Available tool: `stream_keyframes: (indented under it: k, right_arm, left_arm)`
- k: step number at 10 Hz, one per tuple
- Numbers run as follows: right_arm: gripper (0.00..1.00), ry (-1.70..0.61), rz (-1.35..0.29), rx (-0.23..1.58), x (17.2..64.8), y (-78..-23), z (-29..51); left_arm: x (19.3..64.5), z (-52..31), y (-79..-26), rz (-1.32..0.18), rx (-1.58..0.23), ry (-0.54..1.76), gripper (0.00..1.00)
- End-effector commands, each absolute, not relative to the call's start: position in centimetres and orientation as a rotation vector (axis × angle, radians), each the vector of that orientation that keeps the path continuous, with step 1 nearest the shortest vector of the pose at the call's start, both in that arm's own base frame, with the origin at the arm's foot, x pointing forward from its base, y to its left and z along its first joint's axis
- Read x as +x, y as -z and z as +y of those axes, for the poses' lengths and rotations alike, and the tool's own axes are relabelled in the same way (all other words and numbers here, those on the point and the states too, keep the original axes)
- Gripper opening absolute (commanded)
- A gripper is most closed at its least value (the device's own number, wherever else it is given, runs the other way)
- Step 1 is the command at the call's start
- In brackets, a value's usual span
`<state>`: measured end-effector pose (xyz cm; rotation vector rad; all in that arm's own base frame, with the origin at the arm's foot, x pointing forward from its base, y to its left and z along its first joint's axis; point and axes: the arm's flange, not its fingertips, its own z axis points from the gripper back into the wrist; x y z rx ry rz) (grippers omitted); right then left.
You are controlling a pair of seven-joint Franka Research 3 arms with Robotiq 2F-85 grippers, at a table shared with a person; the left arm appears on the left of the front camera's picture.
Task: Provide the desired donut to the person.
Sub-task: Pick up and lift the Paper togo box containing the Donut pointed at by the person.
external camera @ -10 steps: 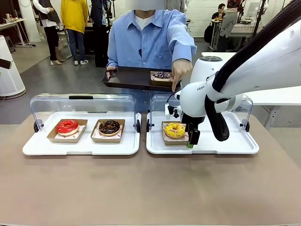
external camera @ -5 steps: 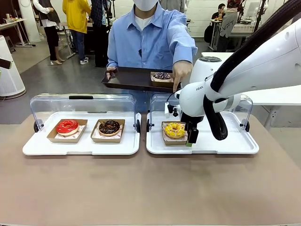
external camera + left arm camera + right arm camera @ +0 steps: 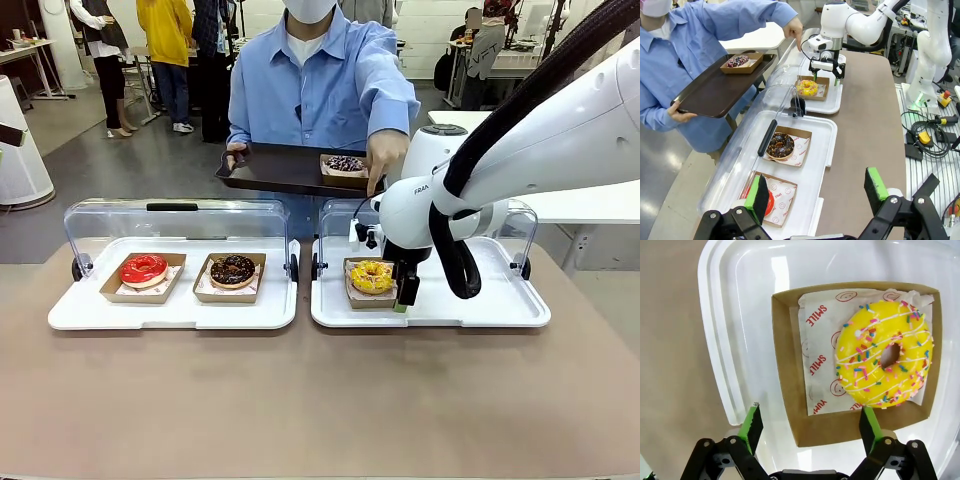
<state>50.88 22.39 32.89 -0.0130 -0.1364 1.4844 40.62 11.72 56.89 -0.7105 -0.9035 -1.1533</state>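
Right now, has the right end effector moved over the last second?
Yes, slightly: the right end effector has drifted left along the white tray's front rim, toward the yellow donut, jaws open.

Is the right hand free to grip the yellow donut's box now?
Probably yes: the right hand is open at the box's edge, the cover stands open behind it, and nothing lies between them.
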Motion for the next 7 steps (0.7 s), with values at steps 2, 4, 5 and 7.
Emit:
stream_keyframes:
  k: [2,4,5,7]
  right_arm:
    - [1.0,-1.434,-0.108,-0.036,51.22,-32.55,22.39]
    - [0.96,-1.428,-0.088,-0.032,51.13,-32.46,22.28]
    - [0.9,-1.429,-0.079,-0.022,51.17,-32.44,22.22]
    - [0.31,-1.422,-0.074,-0.002,51.3,-32.42,21.96]
  left_arm:
    - [40.54,11.77,-57.0,-0.907,-0.71,1.154,1.0]
    - [40.54,11.77,-57.0,-0.907,-0.71,1.154,1.0]
    - [40.54,11.77,-57.0,-0.907,-0.71,1.154,1.0]
    - [40.54,11.77,-57.0,-0.907,-0.71,1.154,1.0]
